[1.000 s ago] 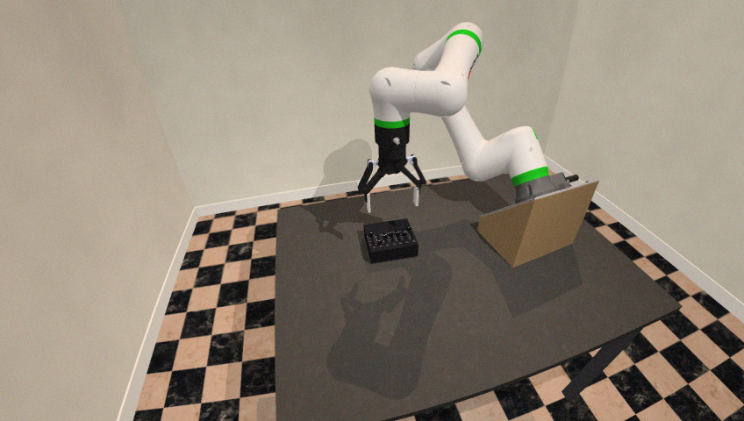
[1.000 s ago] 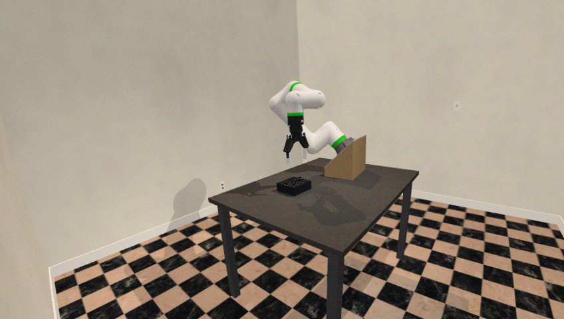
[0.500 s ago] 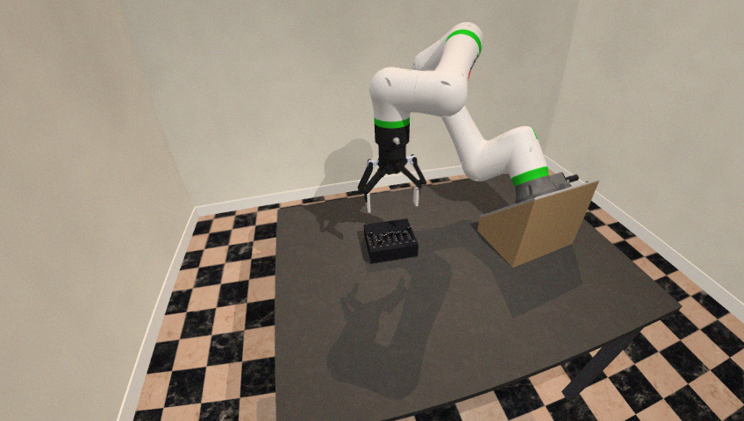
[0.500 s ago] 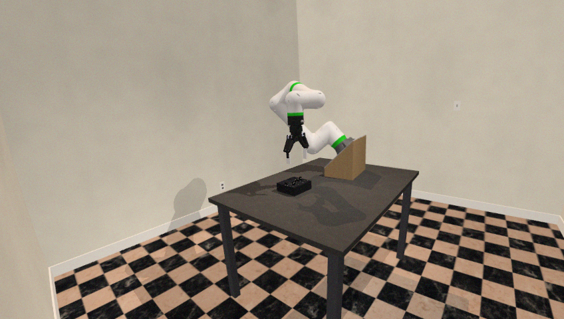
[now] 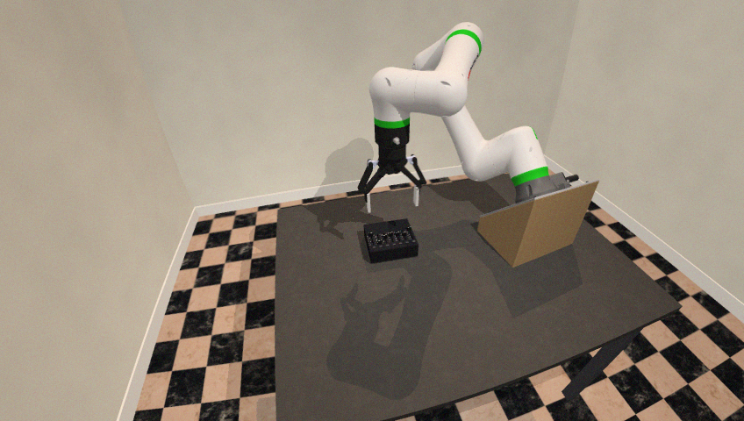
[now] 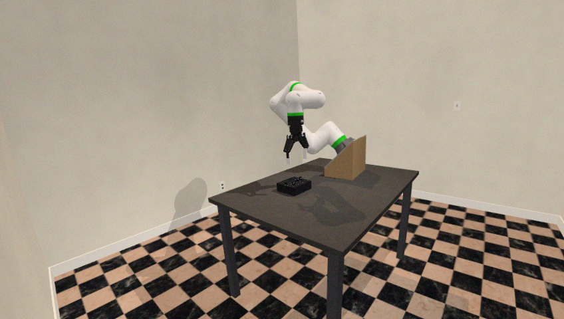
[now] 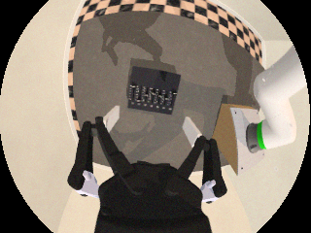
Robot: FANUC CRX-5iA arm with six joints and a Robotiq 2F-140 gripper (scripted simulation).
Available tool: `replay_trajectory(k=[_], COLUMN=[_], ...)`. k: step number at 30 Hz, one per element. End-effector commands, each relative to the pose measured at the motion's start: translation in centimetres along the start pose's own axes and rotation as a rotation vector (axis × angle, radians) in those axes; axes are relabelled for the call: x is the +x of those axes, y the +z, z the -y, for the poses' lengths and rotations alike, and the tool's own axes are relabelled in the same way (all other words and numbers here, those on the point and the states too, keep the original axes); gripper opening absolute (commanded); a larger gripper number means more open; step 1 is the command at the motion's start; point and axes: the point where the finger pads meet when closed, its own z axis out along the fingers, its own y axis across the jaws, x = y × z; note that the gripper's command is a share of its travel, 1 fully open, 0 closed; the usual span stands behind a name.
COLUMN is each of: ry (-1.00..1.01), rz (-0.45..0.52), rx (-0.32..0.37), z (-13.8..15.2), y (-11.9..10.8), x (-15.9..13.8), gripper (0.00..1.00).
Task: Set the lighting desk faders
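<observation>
The lighting desk [image 5: 390, 240] is a small black box with a row of several faders on top. It stands on the dark table, toward the far left part. It also shows in the exterior view [image 6: 293, 185] and in the wrist view [image 7: 154, 88]. The fader caps are too small to read their levels. My gripper [image 5: 391, 202] hangs well above the desk, pointing down. Its fingers are wide open and empty, as the exterior view [image 6: 295, 157] and the wrist view [image 7: 154, 122] also show.
A tan wedge-shaped board [image 5: 537, 223] stands on the table at the right, in front of the arm's base [image 5: 537, 185]. The table's left edge lies a short way left of the desk.
</observation>
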Motion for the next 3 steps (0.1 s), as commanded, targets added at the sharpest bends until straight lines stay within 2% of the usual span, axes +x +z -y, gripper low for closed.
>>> replay_trajectory(k=[1, 3], ry=[0.0, 0.0], rz=[0.0, 0.0], rx=[0.0, 0.0], z=[0.01, 0.01], y=[-0.02, -0.02], x=[-0.01, -0.01], gripper=[1.0, 1.0])
